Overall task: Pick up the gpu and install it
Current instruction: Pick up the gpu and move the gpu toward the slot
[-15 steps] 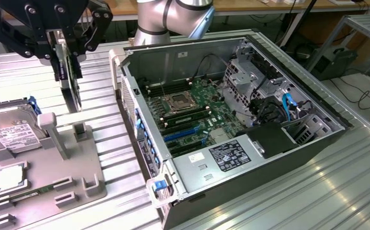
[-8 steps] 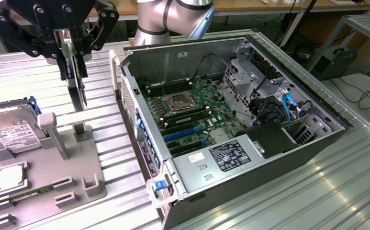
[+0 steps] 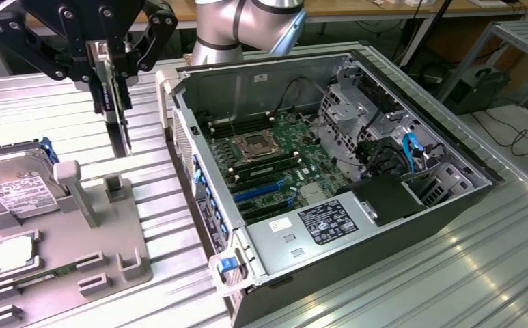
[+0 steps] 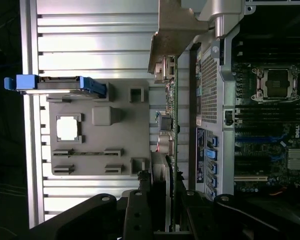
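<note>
The gpu (image 3: 115, 113) is a thin dark card hanging on edge in the air, above the grey holder tray (image 3: 108, 232) and to the exterior view's left of the open computer case (image 3: 337, 171). My gripper (image 3: 113, 61) is shut on the card's upper edge. In the wrist view the gpu (image 4: 173, 125) shows edge-on between the black fingers (image 4: 140, 210), with its pale metal bracket (image 4: 171, 30) at the far end. It hangs over the gap between the tray (image 4: 125, 130) and the case wall (image 4: 210, 85).
The case lies open with its motherboard (image 3: 273, 160), blue expansion slots (image 3: 261, 191) and processor socket (image 3: 252, 145) exposed. On the tray stand a silver hard drive (image 3: 13, 191) in a blue frame and a square chip (image 3: 13, 251). Ribbed metal table (image 3: 482, 266) surrounds everything.
</note>
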`<action>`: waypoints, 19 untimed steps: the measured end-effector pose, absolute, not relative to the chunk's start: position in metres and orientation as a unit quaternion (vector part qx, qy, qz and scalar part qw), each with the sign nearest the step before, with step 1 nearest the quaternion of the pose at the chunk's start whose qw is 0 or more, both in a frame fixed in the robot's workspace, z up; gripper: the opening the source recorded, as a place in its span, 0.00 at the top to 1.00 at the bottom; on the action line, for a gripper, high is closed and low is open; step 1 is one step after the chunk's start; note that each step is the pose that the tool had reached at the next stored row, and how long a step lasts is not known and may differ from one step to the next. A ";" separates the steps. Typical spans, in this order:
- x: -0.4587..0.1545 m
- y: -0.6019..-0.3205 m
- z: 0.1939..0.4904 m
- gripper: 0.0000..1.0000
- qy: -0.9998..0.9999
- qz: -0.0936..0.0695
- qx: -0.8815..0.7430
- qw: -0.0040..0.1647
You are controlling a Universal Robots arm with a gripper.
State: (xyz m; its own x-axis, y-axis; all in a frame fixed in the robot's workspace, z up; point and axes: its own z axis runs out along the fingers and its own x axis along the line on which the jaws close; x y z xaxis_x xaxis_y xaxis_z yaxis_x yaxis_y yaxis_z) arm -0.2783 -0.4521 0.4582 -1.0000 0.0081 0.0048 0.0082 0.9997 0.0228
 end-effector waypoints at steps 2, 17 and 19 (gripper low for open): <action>-0.277 -0.452 0.458 0.72 -1.000 -0.011 -0.004 0.002; -0.268 -0.452 0.458 0.72 -1.000 -0.011 -0.004 0.002; -0.266 -0.452 0.458 0.72 -1.000 -0.011 -0.004 0.002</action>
State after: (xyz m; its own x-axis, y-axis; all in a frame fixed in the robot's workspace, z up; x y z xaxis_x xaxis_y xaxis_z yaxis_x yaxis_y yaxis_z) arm -0.2661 -0.4521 0.4582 -1.0000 0.0081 0.0048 0.0083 0.9997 0.0228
